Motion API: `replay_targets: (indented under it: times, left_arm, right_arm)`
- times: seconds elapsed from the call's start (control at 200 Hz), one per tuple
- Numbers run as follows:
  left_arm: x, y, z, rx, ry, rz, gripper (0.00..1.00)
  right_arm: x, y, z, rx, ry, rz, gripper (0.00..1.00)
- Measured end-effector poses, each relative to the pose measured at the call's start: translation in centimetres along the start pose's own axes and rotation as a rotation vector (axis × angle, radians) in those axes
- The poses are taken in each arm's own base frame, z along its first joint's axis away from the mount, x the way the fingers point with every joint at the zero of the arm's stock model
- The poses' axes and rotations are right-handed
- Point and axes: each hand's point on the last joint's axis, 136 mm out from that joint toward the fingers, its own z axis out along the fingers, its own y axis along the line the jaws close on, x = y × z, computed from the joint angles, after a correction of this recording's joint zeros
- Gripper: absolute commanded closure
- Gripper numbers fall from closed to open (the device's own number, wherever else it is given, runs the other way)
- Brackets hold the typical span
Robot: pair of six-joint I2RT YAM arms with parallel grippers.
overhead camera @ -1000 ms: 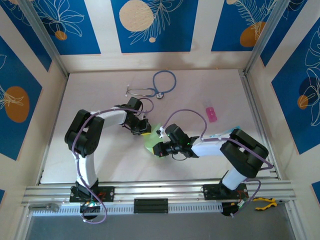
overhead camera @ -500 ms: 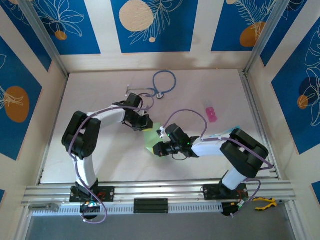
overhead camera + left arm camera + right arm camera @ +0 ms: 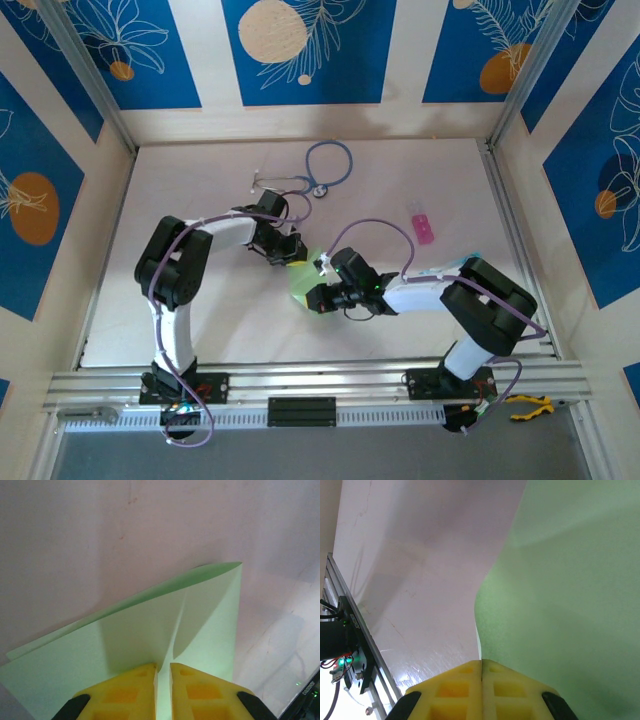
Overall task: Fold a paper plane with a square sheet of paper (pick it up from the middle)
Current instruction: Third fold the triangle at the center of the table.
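The square sheet of paper [image 3: 301, 279] is pale green and partly folded, lifted between both grippers at the middle of the table [image 3: 200, 200]. My left gripper [image 3: 289, 252] holds its far edge. In the left wrist view the yellow fingers [image 3: 127, 687] of my left gripper [image 3: 163, 666] are pinched on the sheet [image 3: 200, 610], which rises as a creased flap. My right gripper [image 3: 313, 297] holds the near edge. In the right wrist view my right gripper [image 3: 481, 661] is shut on the curved edge of the paper [image 3: 570, 605].
A blue stethoscope [image 3: 320, 170] lies at the back of the table. A small pink block [image 3: 423, 228] and a teal-and-white packet [image 3: 445, 268] sit to the right. Yellow pliers [image 3: 528, 405] rest on the right end of the front rail, which runs along the table's near edge.
The left arm's elbow has shifted a little while its gripper stayed at the paper's far edge. The right arm and the paper have hardly moved.
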Motion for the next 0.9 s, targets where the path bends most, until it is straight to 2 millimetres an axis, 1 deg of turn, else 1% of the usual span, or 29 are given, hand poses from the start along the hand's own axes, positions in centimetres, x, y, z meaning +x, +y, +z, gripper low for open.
replay_targets:
  times: [0.29, 0.7, 0.9]
  left_arm:
    - [0.1, 0.3, 0.3, -0.004, 0.007, -0.002, 0.85]
    - [0.1, 0.3, 0.3, -0.004, 0.008, -0.003, 0.85]
    - [0.1, 0.3, 0.3, -0.004, 0.008, -0.003, 0.85]
  right_arm:
    - [-0.4, -0.3, -0.2, -0.001, -0.006, 0.011, 0.99]
    - [-2.1, -2.4, -0.9, 0.021, -0.041, 0.067, 0.99]
    - [-2.2, -3.5, -0.8, 0.043, -0.036, 0.091, 0.99]
